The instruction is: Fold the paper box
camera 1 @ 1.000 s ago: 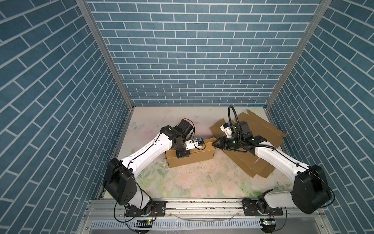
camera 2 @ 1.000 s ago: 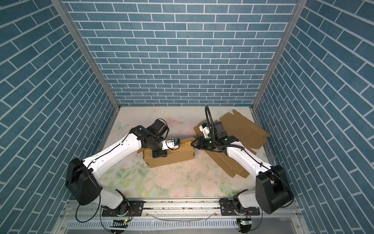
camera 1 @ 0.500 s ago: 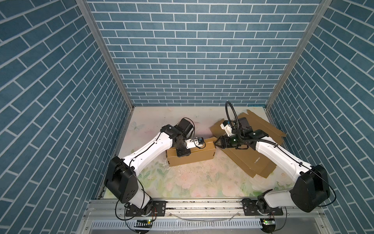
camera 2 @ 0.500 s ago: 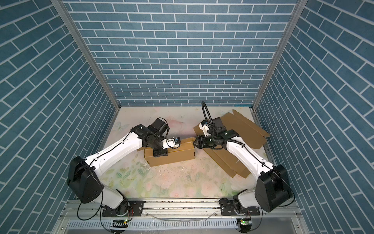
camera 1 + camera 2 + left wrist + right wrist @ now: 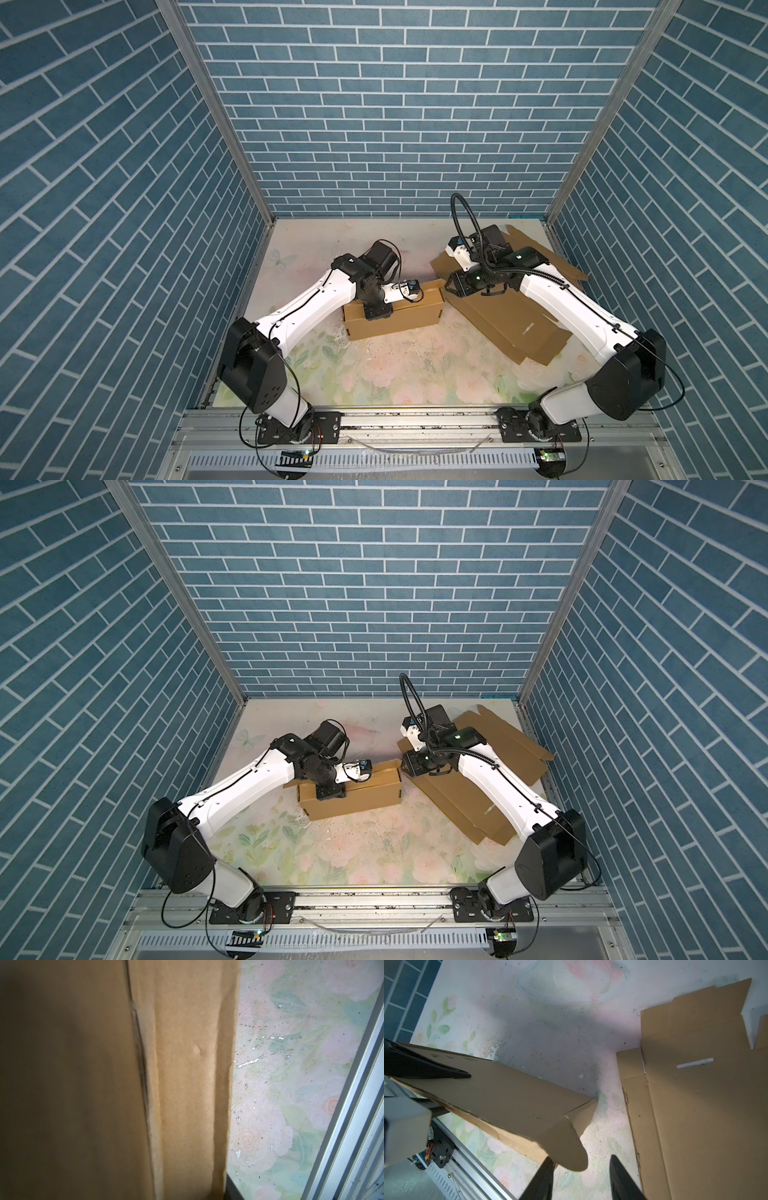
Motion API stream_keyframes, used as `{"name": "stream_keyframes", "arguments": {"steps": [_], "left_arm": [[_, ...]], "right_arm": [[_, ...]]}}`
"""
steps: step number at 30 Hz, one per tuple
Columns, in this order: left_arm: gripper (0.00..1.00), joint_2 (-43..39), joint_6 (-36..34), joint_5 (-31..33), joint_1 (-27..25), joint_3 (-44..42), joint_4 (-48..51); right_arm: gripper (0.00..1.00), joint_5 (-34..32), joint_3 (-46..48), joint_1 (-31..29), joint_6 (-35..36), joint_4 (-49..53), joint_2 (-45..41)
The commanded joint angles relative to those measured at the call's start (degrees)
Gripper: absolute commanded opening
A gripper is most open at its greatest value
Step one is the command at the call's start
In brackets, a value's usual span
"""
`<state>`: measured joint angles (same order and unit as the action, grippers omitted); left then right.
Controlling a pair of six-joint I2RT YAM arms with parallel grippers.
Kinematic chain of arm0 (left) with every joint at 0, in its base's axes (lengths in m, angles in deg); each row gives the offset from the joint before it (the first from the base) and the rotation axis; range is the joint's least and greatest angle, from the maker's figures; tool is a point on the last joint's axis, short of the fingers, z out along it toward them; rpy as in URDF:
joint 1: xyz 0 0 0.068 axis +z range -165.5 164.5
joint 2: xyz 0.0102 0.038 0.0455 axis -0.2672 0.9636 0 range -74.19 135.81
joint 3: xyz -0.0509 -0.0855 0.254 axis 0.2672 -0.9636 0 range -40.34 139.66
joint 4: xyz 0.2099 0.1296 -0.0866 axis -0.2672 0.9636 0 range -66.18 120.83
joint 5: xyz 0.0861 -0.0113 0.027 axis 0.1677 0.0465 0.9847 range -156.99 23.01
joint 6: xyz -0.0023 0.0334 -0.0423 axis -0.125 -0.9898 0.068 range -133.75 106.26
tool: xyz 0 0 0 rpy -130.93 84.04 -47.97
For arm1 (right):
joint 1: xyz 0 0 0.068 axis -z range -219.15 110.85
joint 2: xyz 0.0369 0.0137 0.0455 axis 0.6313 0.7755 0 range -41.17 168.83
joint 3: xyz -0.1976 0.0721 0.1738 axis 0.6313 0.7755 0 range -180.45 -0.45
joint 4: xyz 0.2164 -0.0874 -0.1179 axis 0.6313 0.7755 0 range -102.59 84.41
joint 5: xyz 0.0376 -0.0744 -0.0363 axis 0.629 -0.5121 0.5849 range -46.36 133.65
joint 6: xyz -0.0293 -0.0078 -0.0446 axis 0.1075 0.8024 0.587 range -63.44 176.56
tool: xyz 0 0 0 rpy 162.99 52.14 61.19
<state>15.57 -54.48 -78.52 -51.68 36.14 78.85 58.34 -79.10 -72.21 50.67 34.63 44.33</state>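
Box (image 5: 399, 320): right hand (image 5: 580, 1159), spread, is re-angling beside the untucked flap (image 5: 566, 1142); left hand (image 5: 376, 312), grip unreadable, is still pinning it.

White links (image 5: 316, 301), black joints (image 5: 254, 368), black cable (image 5: 464, 206)

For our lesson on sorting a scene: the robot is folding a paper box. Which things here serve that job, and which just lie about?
In the job:
- half-folded cardboard box
- its rounded end flap
- left gripper, on the box
- right gripper, beside the flap

Lying about:
- flat cardboard sheets, on the right
- floral table mat
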Motion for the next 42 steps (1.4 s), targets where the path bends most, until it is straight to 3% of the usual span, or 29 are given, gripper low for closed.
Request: {"name": "stream_keyframes", "arguments": {"steps": [1, 7, 11, 14, 17, 27, 42], "left_arm": [[0.4, 3.4, -0.3, -2.7, 0.3, -2.1, -0.4], [0.4, 3.4, -0.2, -3.0, 0.3, -2.2, -0.5], [0.39, 3.3, -0.2, -3.0, 0.3, -2.2, -0.5], [0.39, 3.2, -0.2, -3.0, 0.3, -2.3, -0.6], [0.38, 3.3, -0.1, -3.1, 0.3, -2.2, -0.7], [0.38, 3.5, 0.0, -3.6, 0.3, -2.2, -0.7], [0.39, 3.4, 0.2, -2.7, 0.3, -1.9, -0.9]], "right_arm": [[0.37, -1.8, -4.1, -1.0, 2.9, 3.5, 1.0], [0.27, -2.5, -6.4, -2.4, 2.2, 4.2, 2.3], [0.15, -3.0, -7.8, -2.8, 1.0, 5.7, 3.9], [0.05, -1.8, -7.9, -3.0, -2.2, 5.6, 4.2], [0.01, -0.5, -7.8, -3.0, -6.5, 5.1, 4.1], [0.0, 3.2, -6.8, -2.9, -16.6, 2.8, 4.2], [0.0, 0.0, 6.5, -2.9, -18.9, -7.7, -0.3]]}}
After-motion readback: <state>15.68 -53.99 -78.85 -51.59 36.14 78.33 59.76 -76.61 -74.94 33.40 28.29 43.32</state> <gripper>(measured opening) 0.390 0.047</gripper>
